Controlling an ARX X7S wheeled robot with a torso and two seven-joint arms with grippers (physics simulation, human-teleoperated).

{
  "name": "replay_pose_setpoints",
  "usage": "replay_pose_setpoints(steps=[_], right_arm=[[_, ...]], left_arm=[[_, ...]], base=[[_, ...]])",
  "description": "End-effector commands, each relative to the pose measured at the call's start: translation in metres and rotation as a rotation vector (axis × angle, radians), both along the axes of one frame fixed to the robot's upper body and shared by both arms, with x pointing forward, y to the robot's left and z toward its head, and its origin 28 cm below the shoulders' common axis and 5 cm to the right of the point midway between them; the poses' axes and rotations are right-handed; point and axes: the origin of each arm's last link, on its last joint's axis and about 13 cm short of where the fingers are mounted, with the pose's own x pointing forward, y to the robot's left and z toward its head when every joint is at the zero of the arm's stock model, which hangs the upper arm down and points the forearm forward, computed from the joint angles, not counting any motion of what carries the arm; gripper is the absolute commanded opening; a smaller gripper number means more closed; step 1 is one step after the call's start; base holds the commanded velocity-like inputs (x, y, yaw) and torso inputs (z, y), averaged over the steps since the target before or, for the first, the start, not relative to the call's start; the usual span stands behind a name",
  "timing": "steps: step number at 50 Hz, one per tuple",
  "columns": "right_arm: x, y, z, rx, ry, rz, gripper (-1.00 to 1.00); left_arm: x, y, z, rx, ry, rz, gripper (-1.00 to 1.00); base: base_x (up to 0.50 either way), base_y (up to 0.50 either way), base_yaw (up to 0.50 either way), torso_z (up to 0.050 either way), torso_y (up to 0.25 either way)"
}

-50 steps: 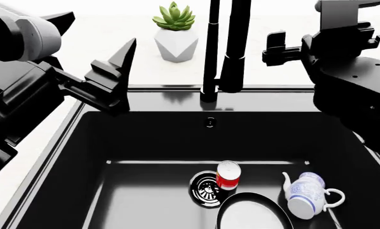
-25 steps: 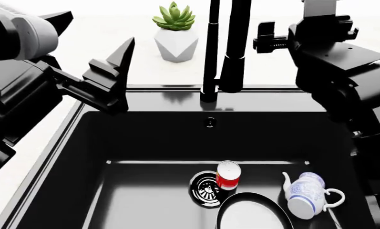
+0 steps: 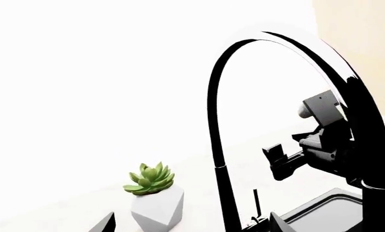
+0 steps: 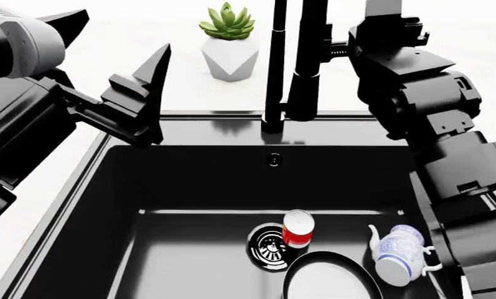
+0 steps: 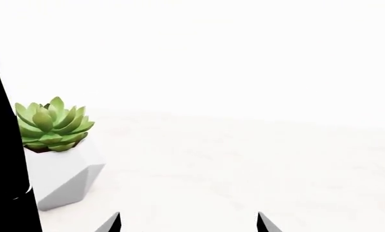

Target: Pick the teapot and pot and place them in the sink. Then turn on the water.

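Both jaws stand wide and empty. Inside the sink (image 4: 190,187), the pot (image 4: 331,280) already lies near the drain and the teapot toward the right wall, and no water runs. Closing on the faucet (image 4: 302,62), the right gripper (image 3: 279,162) may knock it sideways. Only the left wrist view shows the faucet's arch.

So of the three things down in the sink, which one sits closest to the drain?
The red-and-white can: it stands upright right at the drain's edge. The pot lies just in front of it, and the teapot stands off toward the right wall.
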Motion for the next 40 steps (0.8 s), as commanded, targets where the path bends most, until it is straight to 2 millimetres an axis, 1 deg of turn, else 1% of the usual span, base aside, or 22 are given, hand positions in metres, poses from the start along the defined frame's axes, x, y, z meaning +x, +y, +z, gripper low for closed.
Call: replay_pose_setpoints(steps=[1, 8, 40], right_arm=[[0.011, 0.010, -0.009, 0.003, 0.023, 0.017, 1.00], [0.016, 0.011, -0.019, 0.012, 0.050, 0.011, 1.00], [0.015, 0.019, -0.049, 0.007, 0.119, 0.036, 1.00]], left_arm=[[0.000, 0.003, 0.000, -0.018, -0.022, 0.023, 1.00], [0.000, 0.004, 0.002, -0.039, -0.034, 0.042, 1.00], [0.000, 0.004, 0.005, -0.060, -0.061, 0.047, 1.00]], base=[[0.00, 0.00, 0.00, 0.000, 0.000], [0.00, 0.00, 0.00, 0.000, 0.000], [0.00, 0.00, 0.00, 0.000, 0.000]])
